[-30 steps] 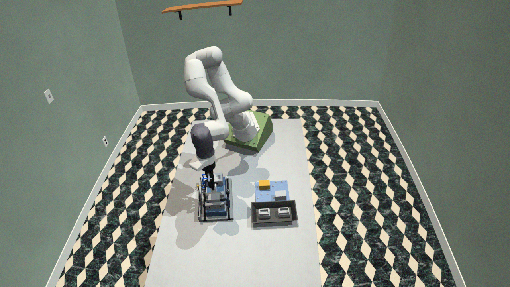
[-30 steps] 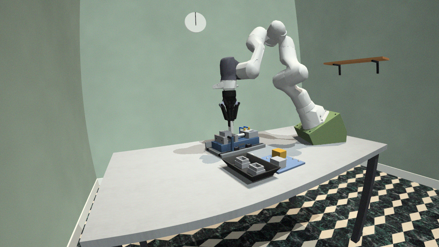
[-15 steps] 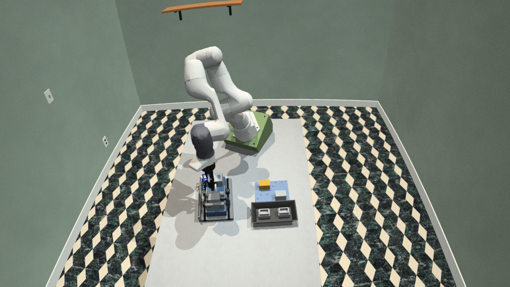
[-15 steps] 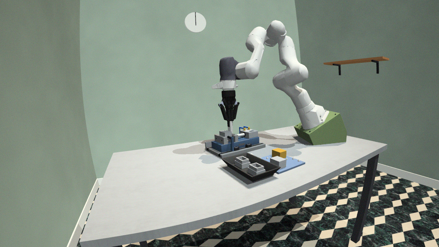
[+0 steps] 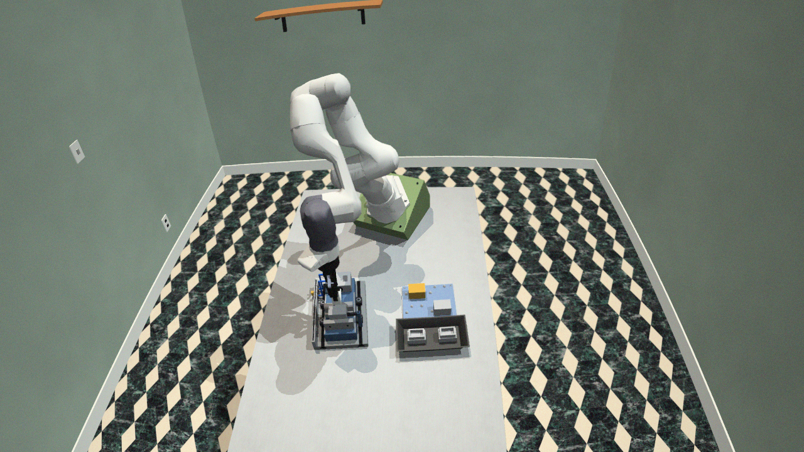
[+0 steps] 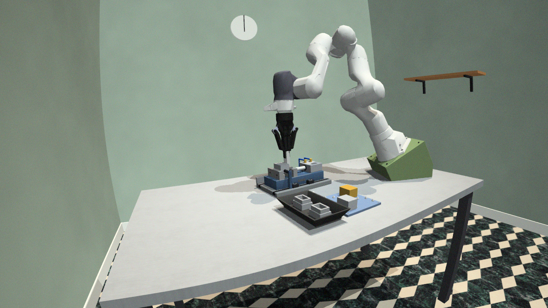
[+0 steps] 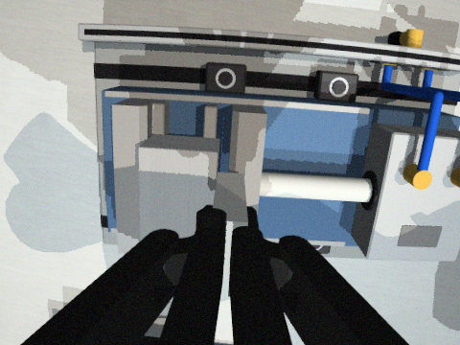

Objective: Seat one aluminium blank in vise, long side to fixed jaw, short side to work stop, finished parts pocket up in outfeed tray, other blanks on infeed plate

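Vise: blue-bodied vise [image 5: 338, 331] with grey end blocks, at 9 o'clock of the plate; a grey aluminium blank [image 5: 339, 311] sits in its opening.
Gripper: black two-finger gripper [image 6: 285, 150] hangs over the vise, fingers pressed together, holding nothing.
Tray: dark grey outfeed tray [image 5: 401, 338] holds two grey pocketed finished parts [image 5: 416, 335] [image 5: 447, 333], pockets up.
Plate: light blue infeed plate [image 5: 428, 292], at 12 o'clock of the tray, carries a yellow brass blank [image 5: 416, 290] and a grey aluminium block [image 5: 442, 306], apart.
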`<state>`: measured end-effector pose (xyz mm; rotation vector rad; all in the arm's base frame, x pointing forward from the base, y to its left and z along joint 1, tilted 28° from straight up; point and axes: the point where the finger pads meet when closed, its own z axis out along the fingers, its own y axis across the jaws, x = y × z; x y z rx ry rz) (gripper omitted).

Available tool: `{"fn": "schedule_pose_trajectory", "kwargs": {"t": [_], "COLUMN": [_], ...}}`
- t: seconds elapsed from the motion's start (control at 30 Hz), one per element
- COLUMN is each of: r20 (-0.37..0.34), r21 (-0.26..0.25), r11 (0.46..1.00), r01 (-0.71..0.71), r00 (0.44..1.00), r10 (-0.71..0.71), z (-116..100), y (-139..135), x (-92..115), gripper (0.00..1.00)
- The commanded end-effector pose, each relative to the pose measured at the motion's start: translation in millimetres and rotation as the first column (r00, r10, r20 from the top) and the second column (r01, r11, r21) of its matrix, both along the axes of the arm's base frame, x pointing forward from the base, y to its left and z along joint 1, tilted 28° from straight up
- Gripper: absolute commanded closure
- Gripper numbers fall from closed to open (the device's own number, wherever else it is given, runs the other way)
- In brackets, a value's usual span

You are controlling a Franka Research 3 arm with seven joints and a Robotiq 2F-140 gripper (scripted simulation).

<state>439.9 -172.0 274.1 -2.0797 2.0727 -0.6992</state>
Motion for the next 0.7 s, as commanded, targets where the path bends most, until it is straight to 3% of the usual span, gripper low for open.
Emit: {"fn": "schedule_pose_trajectory", "kwargs": {"t": [0.0, 0.67], "r20": [0.004, 0.004], "r21": [0.004, 0.004], "r11": [1.0, 1.0], "r01": [0.003, 0.003], "r00": [1.0, 1.0], "r10": [-0.003, -0.003], "z": [0.6, 1.3], "y": [1.4, 1.5], "x": [2.1, 3.7], "gripper": [1.0, 1.0]}}
